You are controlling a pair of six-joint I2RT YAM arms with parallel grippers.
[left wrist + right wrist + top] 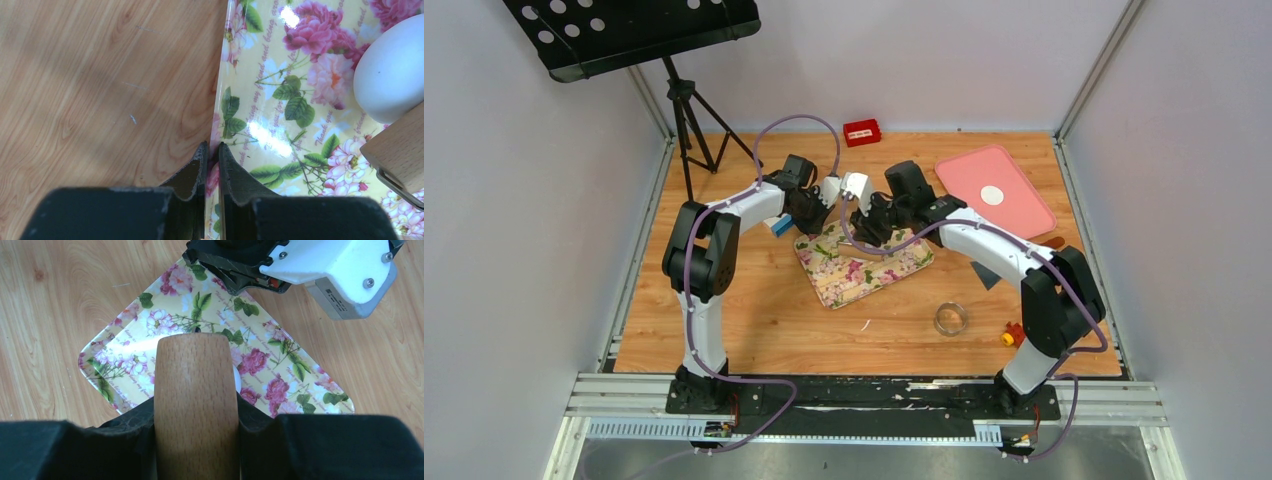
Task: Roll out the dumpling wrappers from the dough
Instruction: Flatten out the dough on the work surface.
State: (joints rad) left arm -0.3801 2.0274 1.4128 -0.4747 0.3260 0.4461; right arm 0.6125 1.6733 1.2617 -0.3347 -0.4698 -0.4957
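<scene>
Pale wood-grain tabletop boxed in by plain white walls, a black perforated music stand (634,30) looming over the far left corner. Starting on the left: the left gripper (211,150) is down at the rim of the flowered tray (864,258), its dark jaws nearly together and pinching that thin glossy edge, which reads to me as pinning the tray so it cannot skate. A small blue-and-white block (781,227) sits just beside it on the bare wood. Moving in, the dough (387,70) is on the tray's shiny printed surface, a smooth, matte, rounded white lump, clearly a ball and not yet flattened. Held in the air above it is the rolling pin (192,365), a blunt, light, speckled wooden cylinder, clamped across its width by the right gripper (196,420); only a sliver of white peeks past the pin in the right wrist view. So this is the opening of the rolling step. The next move calls for a firm downward press and an even push across the ball while the tray is held; soft dough on a slick surface may slide. Further right, a clear-looking ring cutter (951,318) waits on the wood, and at the far right one thin round dumpling wrapper (992,195) lies on a flat pink tray (1024,205).
</scene>
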